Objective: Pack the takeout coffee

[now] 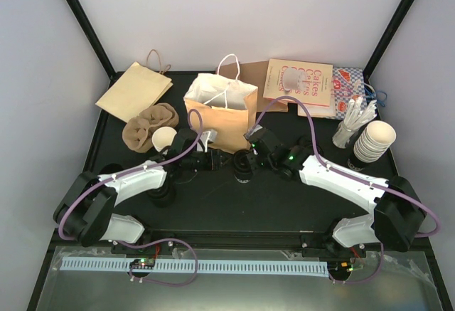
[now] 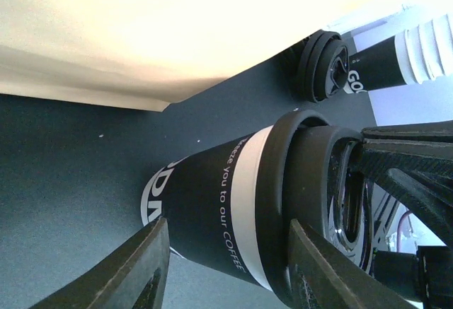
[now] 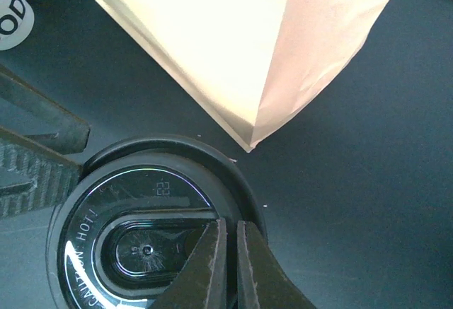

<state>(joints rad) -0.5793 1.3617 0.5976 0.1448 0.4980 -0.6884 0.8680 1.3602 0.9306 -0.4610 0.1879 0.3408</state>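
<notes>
The takeout coffee cup (image 1: 243,172) is black with a white band (image 2: 212,203) and stands in front of the tan paper bag (image 1: 222,115). A black lid (image 3: 141,203) sits on top of it. My left gripper (image 2: 226,228) has its jaws apart, both on the near side of the cup, one finger (image 2: 134,270) by the base and the other by the lid. From the right, my right gripper (image 3: 232,224) is shut on the lid's raised rim. In the top view, the left gripper (image 1: 217,160) and right gripper (image 1: 249,156) meet at the cup.
The bag (image 3: 233,47) stands open just behind the cup. Spare black lids (image 2: 322,65) and a cup stack (image 2: 396,61) lie to the right. A brown pulp tray (image 1: 148,126), a flat bag (image 1: 135,90), a book (image 1: 302,83) and a white paper cup ring the back.
</notes>
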